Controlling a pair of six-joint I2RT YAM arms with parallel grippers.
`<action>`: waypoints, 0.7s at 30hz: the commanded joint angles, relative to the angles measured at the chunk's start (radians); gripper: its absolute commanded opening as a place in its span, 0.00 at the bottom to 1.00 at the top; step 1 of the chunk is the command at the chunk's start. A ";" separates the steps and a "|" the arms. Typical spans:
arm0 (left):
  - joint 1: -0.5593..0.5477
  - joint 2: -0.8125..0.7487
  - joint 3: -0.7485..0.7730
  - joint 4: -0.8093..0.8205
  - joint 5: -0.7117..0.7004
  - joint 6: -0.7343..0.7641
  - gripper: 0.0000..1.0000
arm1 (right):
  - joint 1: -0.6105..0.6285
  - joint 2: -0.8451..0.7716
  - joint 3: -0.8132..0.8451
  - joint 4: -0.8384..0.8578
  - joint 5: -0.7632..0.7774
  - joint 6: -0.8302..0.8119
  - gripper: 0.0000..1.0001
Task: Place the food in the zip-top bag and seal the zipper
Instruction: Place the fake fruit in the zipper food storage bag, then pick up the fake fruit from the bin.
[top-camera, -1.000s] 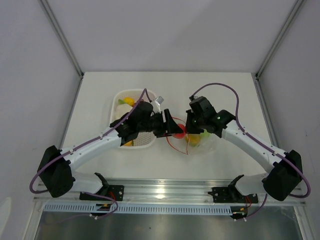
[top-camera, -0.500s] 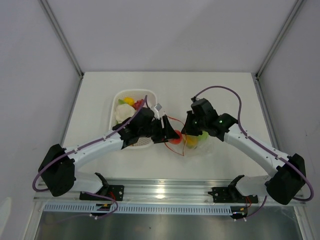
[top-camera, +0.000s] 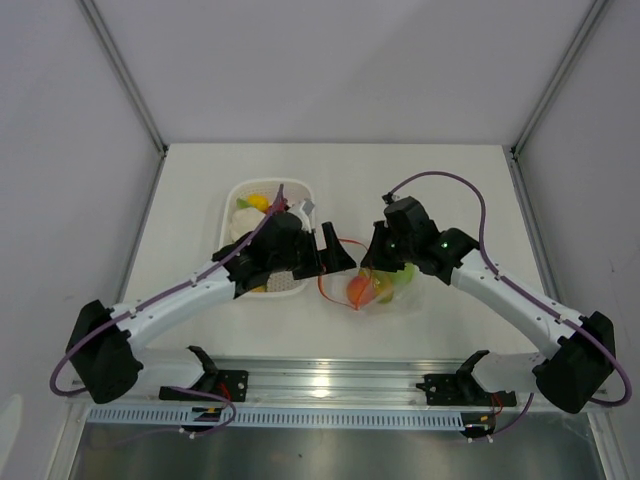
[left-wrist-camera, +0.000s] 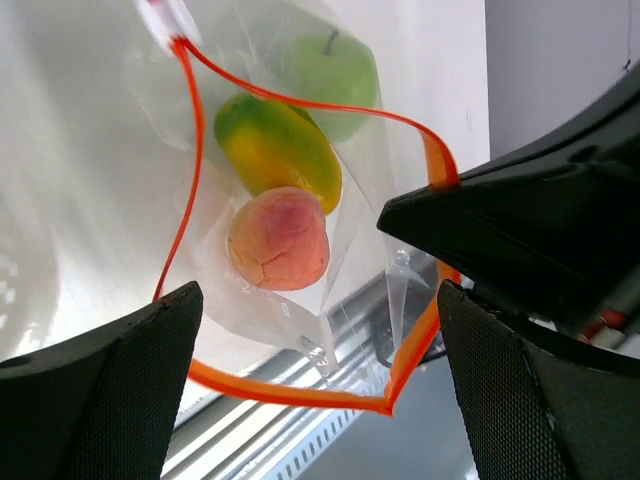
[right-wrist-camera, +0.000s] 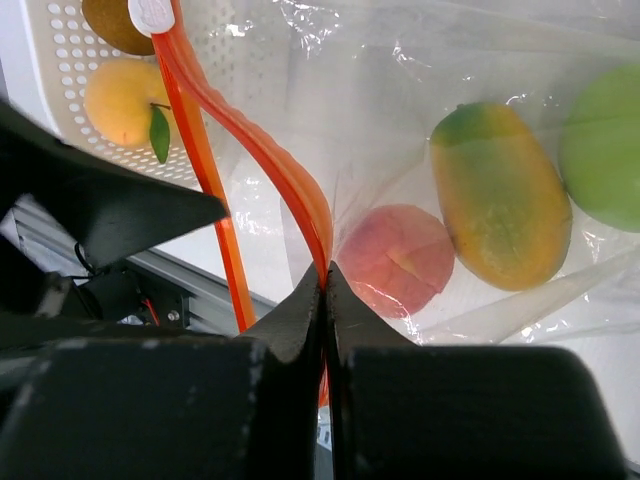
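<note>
The zip-top bag (right-wrist-camera: 340, 80) holds a peach (left-wrist-camera: 278, 240), mango (left-wrist-camera: 278, 155) and green apple (left-wrist-camera: 335, 75)

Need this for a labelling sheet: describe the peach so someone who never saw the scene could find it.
On the white table, beside the white basket, sits a clear zip-top bag holding three fruits. The peach is the one nearest the bag's open orange-red zipper, beside the mango; it alone is pinkish-red, the mango being yellow-green and the apple green.
</note>
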 joint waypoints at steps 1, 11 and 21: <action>-0.004 -0.112 0.050 -0.065 -0.139 0.074 0.99 | 0.002 -0.030 0.014 0.007 0.023 -0.016 0.00; 0.122 -0.231 0.099 -0.498 -0.488 0.046 0.99 | 0.005 -0.042 -0.008 -0.040 0.103 -0.068 0.00; 0.269 -0.065 0.114 -0.713 -0.554 -0.046 1.00 | 0.005 -0.045 -0.031 -0.019 0.088 -0.085 0.00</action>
